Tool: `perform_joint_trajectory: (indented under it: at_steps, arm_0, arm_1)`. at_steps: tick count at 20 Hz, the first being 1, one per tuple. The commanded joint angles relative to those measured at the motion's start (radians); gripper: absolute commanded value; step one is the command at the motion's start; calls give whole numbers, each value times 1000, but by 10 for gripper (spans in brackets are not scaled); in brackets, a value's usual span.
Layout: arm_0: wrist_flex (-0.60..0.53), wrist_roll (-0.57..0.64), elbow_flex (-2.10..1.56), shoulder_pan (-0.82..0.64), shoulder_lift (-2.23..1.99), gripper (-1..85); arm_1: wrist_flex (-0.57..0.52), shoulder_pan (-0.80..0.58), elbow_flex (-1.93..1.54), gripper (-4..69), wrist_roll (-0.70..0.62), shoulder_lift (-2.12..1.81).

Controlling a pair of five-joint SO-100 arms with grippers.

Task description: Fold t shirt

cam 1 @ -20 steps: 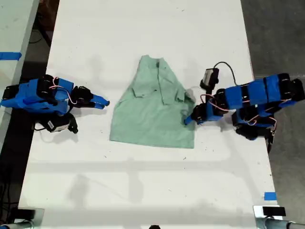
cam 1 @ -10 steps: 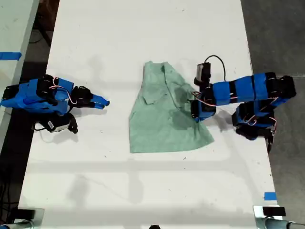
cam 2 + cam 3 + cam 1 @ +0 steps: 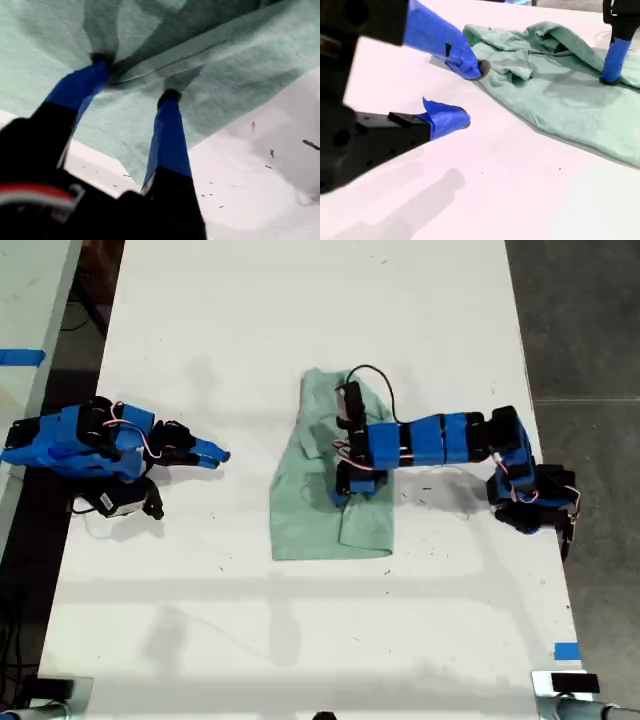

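Reaching over the t shirt (image 3: 330,500), my first gripper (image 3: 134,77) presses spread jaws mid-fold; next, lift clear.

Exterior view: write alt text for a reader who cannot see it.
A blue robot arm reaches from the exterior view's right across a white table, its end effector, my first gripper, down on a partly folded mint-green t shirt. My second gripper rests open on bare table at the exterior view's left.
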State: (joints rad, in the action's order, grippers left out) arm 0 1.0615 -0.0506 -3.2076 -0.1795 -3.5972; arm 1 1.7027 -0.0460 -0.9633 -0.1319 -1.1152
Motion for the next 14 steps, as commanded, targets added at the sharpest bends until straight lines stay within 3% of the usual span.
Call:
perform_joint_trajectory:
  at_steps: [1,3,5,9,11,12,14]
  arm_0:
    - [2,-3,-6,-2,-6,115]
    - [2,-3,-6,-2,-6,115]
    - [2,-3,-6,-2,-6,115]
    - [2,-3,-6,-2,-6,115]
    - [2,-3,-6,-2,-6,115]
    - [2,-3,-6,-2,-6,115]
    - [2,-3,-6,-2,-6,115]
  arm_1:
    - [40,15,-84,260,41,-342]
    - [37,-2,-324,3,84,-653]
    - [-34,-8,-676,3,141,-966]
    - [-457,46,-1413,3,169,-1445]
    - [-710,66,-1764,3,144,-1698]
    - [-787,67,-1911,3,118,-1841]
    - [-755,54,-2105,3,61,-2143]
